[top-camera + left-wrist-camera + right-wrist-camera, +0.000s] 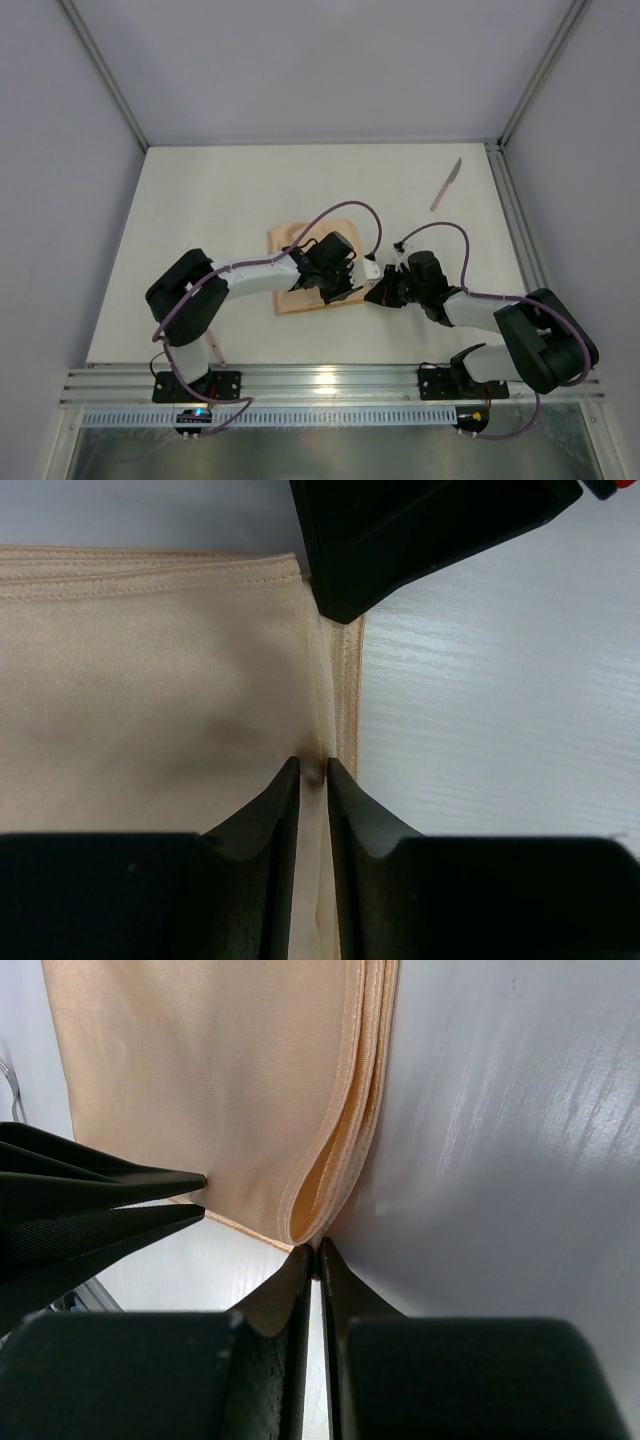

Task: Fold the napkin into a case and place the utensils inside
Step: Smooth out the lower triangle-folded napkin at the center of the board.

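The peach-orange napkin (292, 272) lies folded into a flat rectangle near the middle of the table. My left gripper (338, 278) is down on its right part. In the left wrist view its fingers (283, 810) stand nearly together with a strip of the napkin (150, 700) between them, close to the hemmed edge. My right gripper (378, 293) reaches in from the right. Its closed tips (315, 1250) meet the napkin (200, 1080) at the corner, where the layers gape open like a pouch mouth. One utensil, a pale knife (446, 185), lies far off at the back right.
Metal frame rails run along the table's right side (515, 230) and its near edge (330, 385). Grey walls close in the left, back and right. The right gripper's black body (420, 540) fills the top of the left wrist view.
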Tool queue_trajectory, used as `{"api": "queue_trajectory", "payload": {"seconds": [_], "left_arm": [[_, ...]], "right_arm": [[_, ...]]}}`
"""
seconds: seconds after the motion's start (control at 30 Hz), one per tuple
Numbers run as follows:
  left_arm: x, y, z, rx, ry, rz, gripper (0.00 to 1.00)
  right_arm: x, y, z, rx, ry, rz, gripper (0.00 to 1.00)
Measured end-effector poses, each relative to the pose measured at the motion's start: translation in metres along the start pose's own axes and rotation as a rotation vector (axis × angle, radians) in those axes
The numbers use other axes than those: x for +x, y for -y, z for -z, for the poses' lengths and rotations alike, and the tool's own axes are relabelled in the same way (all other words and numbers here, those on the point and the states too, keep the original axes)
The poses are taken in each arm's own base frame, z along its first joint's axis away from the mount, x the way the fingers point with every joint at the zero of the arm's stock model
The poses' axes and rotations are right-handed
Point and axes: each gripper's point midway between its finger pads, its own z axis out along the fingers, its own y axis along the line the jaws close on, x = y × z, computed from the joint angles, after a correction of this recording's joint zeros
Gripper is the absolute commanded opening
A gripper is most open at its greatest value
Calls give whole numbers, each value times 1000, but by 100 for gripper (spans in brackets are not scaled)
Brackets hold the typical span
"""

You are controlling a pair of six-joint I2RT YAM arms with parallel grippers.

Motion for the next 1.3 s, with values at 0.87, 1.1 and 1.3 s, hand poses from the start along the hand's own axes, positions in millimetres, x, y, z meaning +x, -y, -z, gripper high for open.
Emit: {"api": "queue_trajectory", "payload": {"seconds": [0.87,1.1,1.3], "left_arm": [[-4,4,12,1,22,-9,0],[-5,10,22,17,39,-19,0],[2,15,22,44,18,-28,1]], "right_arm": [[0,0,0,-5,6,-5,8],[1,-1,0,-8,4,-14,8],[1,-1,0,-8,4,-20,8]]}}
